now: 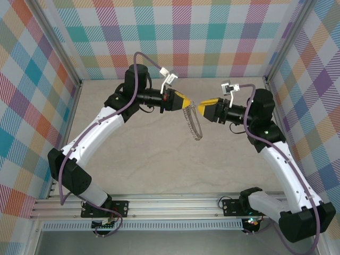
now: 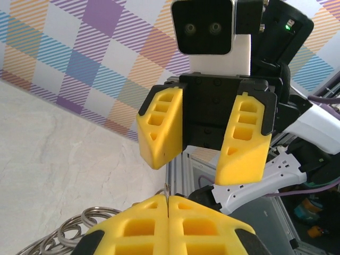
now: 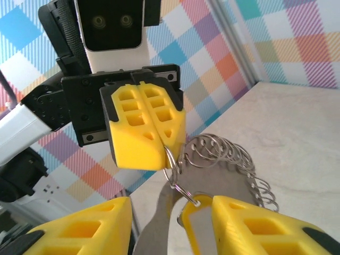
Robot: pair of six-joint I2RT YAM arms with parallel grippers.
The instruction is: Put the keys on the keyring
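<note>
The left hand (image 3: 159,149) is clenched, its fingertips pinching one loop of the keyring (image 3: 234,159). The rest of the ring sags free in the air above the middle of the table (image 1: 159,159), its long axis slanting down toward the table's near edge. Opposite it, the right hand (image 2: 204,154) is released, its fingers apart. Between them sits the yellow-edged key (image 3: 191,223) tag, its holed end up at a small link on the ring and its length pointing down into that hand. The threading looks done or nearly so. I cannot tell whether the link is fully through. What remains is checking that and letting go.
</note>
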